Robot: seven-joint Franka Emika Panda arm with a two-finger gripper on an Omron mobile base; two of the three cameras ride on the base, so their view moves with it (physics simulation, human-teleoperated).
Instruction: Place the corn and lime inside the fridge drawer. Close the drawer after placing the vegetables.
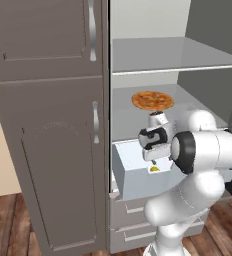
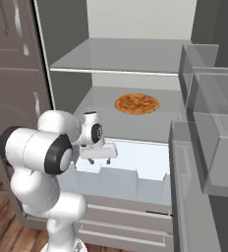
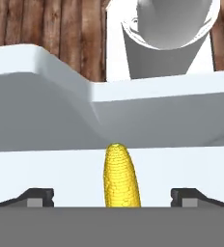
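Note:
The fridge drawer (image 1: 130, 172) (image 2: 121, 183) stands pulled out of the fridge (image 1: 188, 55) below its lowest shelf. On the drawer's white floor lies the yellow corn (image 3: 119, 176) (image 1: 154, 169), lengthwise and pointing toward the notched front wall (image 3: 61, 116). My gripper (image 3: 113, 197) (image 1: 155, 159) (image 2: 99, 160) hangs just above it inside the drawer. It is open, with the fingertips (image 3: 36, 195) wide on either side of the cob and clear of it. The lime is out of view.
A pizza (image 1: 153, 100) (image 2: 137, 104) rests on the shelf above the drawer. Flat-fronted grey drawers (image 1: 130, 212) (image 2: 121, 229) sit below it. A tall taupe cabinet (image 1: 53, 150) stands to the left, and the fridge door's bins (image 2: 209, 113) to the right.

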